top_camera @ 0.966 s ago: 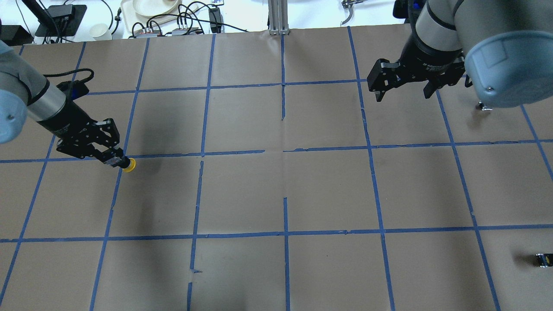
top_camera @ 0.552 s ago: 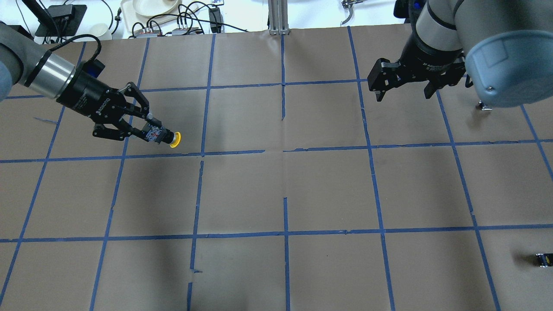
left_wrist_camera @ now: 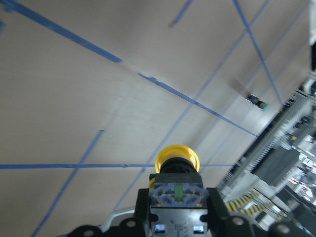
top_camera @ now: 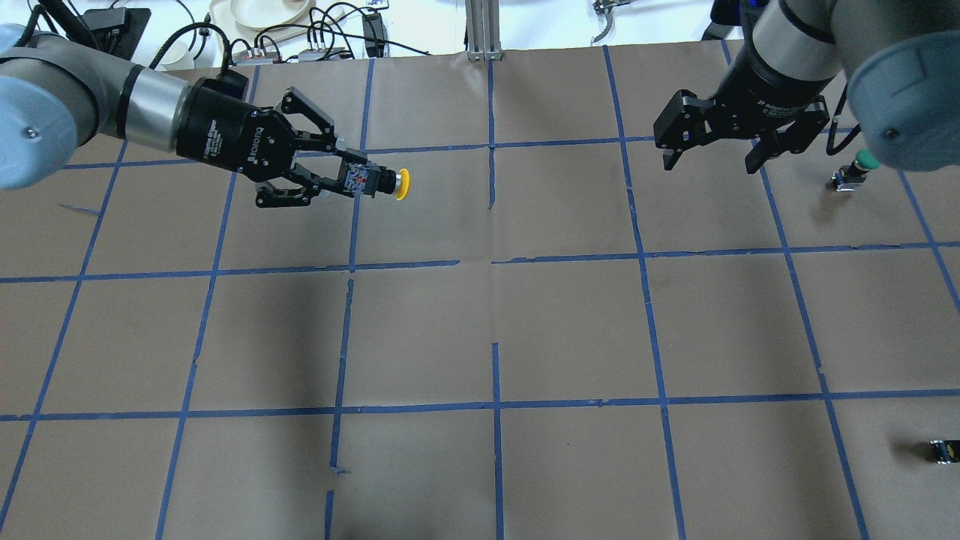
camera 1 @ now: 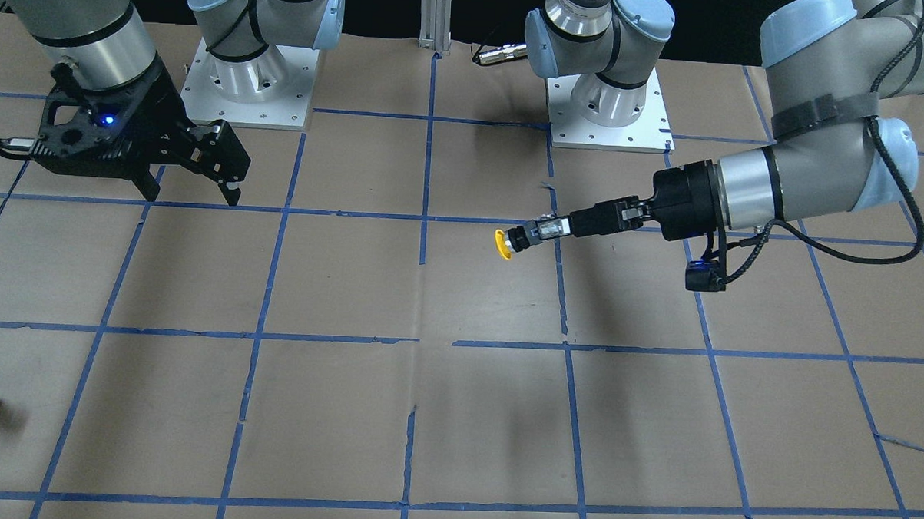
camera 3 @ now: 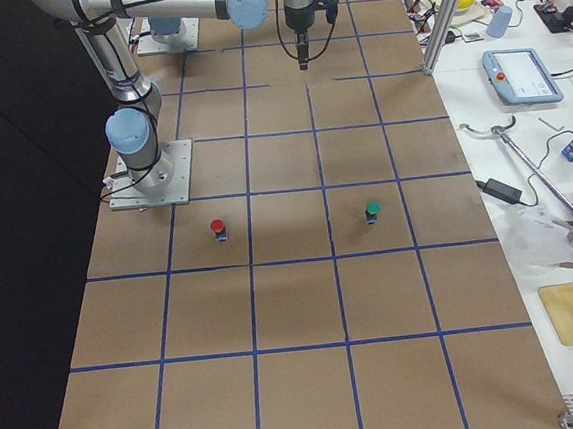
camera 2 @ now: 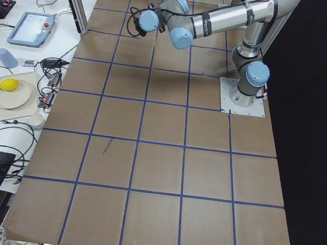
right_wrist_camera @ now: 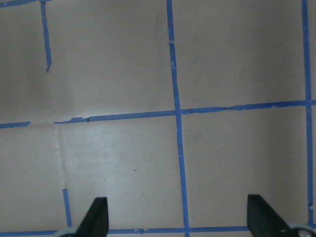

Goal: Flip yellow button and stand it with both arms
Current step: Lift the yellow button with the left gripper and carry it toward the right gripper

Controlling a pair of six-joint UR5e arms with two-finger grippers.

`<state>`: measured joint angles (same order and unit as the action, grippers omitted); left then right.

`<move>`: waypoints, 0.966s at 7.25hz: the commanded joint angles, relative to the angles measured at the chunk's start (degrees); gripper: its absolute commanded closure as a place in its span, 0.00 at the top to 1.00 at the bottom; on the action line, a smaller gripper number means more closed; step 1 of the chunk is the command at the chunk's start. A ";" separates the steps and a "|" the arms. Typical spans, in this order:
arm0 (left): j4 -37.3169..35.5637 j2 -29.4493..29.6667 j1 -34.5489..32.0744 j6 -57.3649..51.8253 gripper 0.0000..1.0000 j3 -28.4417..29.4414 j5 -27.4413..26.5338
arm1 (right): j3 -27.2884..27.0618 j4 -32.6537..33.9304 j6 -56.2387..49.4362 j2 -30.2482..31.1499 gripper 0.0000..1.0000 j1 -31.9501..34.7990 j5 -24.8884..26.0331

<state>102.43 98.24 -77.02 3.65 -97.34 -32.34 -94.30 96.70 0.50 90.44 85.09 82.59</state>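
Note:
My left gripper (top_camera: 362,182) is shut on the black and grey body of the yellow button (top_camera: 402,184). It holds the button level in the air, above the table's far left part, with the yellow cap pointing toward the table's middle. The front-facing view shows the cap (camera 1: 501,243) ahead of the left gripper (camera 1: 544,230). The left wrist view shows the button (left_wrist_camera: 177,159) between the fingers. My right gripper (top_camera: 712,156) is open and empty, hanging over the far right part. It also shows in the front-facing view (camera 1: 194,195) and the right wrist view (right_wrist_camera: 177,217).
A green-capped button (top_camera: 861,162) stands on the table beyond the right gripper. A red-capped button (camera 3: 217,227) stands near the right arm's base. Its dark body shows near the right front edge. Blue tape lines grid the brown paper.
My left gripper has carried the yellow button away from the table's left side, farther back and toward the middle, turning it level. The right arm shifted slightly, uncovering the green button.

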 commanded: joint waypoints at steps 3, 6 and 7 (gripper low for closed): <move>-0.57 -0.07 -8.58 2.68 0.02 -4.87 26.05 | 0.17 -14.92 0.55 0.61 1.00 -16.68 -34.37; -0.65 0.02 -14.64 2.33 0.02 -6.36 36.71 | -2.53 -16.89 0.81 -0.18 1.00 -16.54 -49.23; -0.65 -0.33 -16.57 1.72 0.02 -8.11 40.83 | -5.16 -17.16 1.08 0.43 1.00 -16.01 -56.15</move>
<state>101.81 98.15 -91.34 5.90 -103.88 4.21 -96.94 79.89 1.32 90.39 68.55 33.56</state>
